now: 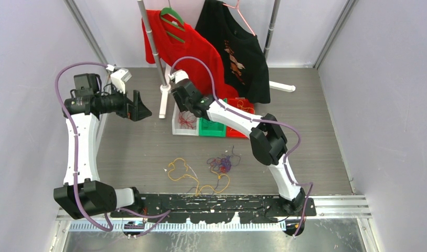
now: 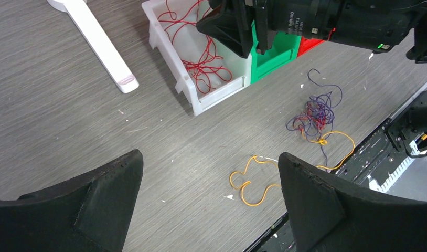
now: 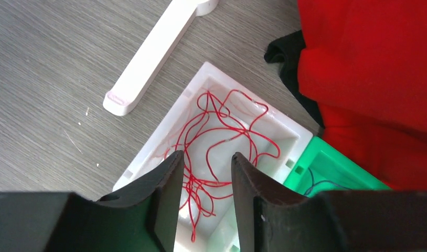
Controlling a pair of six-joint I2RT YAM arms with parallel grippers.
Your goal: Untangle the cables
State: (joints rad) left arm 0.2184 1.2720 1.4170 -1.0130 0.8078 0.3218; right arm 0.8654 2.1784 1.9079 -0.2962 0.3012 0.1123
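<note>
**Left hand** (image 2: 209, 163)
- Fingers spread wide, nothing between them. It is held off the bench (image 2: 59, 105) and tilted down toward it.
- Out past the fingertips, a yellow-orange cable (image 2: 251, 184) lies in loose loops on the wood grain. In the left wrist view it sits in the gap between the two fingers.
- Farther out, beyond this hand's right finger, is a purple-blue tangle (image 2: 313, 113) with red and yellow-orange strands knotted through it. One yellow-orange loop trails from it toward the near edge.
- The loose cable and the tangle lie near each other. Whether they touch, I cannot tell.

**Right hand** (image 3: 205, 157)
- Fingers close together with a narrow gap left, pointing down into a white bin (image 3: 151, 147).
- Red cables (image 3: 227, 139) are heaped in that bin, directly under and ahead of the fingertips.
- Strands show through the gap, and none looks pinched. Whether a finger brushes any of them, I cannot tell.
- Off this hand's right finger, a green bin (image 3: 327, 157) butts against the white one, with a dark strand (image 3: 319, 182) lying in it.
- A red bin (image 2: 308, 44) comes next after the green, mostly hidden by the arm.

**Around the right hand**
- A white rack foot (image 3: 148, 58) lies flat on the bench off the left finger, apart from the white bin.
- A red shirt (image 3: 369, 63) hangs just past the bins, ahead and to the right of the hand.
- A black shirt (image 1: 243, 47) hangs beside the red one.
</note>
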